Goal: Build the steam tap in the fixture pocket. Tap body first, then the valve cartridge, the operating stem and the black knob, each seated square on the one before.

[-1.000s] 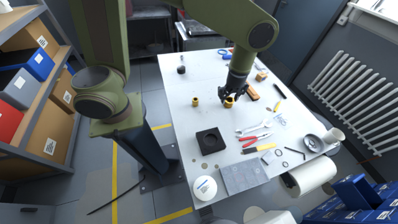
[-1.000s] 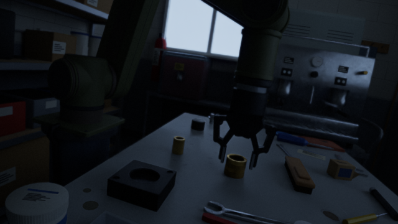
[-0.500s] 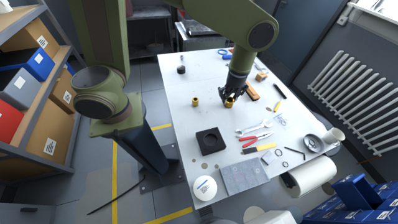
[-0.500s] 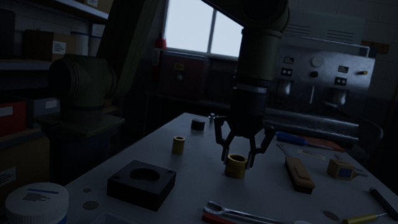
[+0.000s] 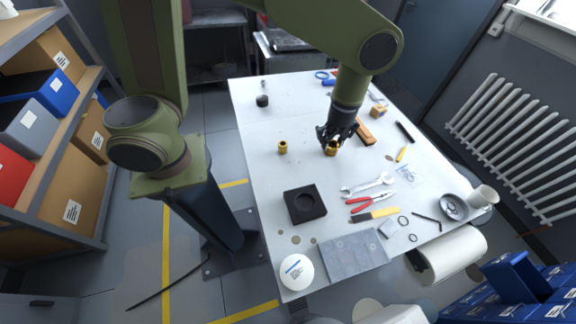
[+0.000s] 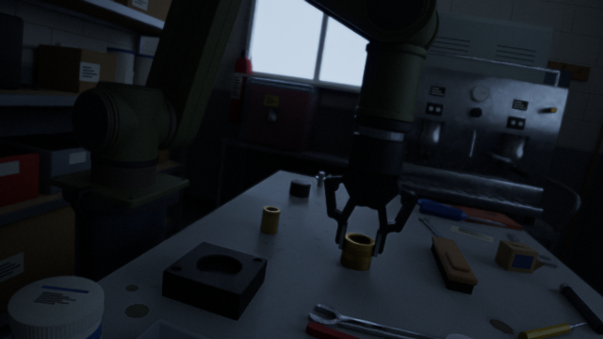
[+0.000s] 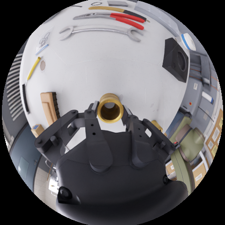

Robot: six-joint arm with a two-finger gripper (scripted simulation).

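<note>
The brass tap body (image 5: 331, 147) (image 6: 357, 250) (image 7: 109, 110), a wide hollow ring-shaped piece, stands upright on the white table near its middle. The smaller brass valve cartridge (image 5: 282, 147) (image 6: 270, 219) stands to its left. The black knob (image 5: 262, 100) (image 6: 300, 188) and the small metal stem (image 5: 263, 83) (image 6: 321, 177) sit at the far end of the table. The black fixture block (image 5: 304, 203) (image 6: 215, 278) (image 7: 176, 60) with its round pocket lies nearer the front edge, empty. My gripper (image 5: 332, 143) (image 6: 359, 242) (image 7: 109, 112) reaches straight down over the tap body and is closed on it.
A small grey dish (image 5: 453, 207) and a white cup (image 5: 483, 196) sit at the table's right edge. A wood-backed brush (image 5: 364, 130) lies just right of the gripper. A spanner (image 5: 366, 184), red pliers (image 5: 370, 200) and a yellow-handled tool (image 5: 375, 214) lie between tap body and front edge.
</note>
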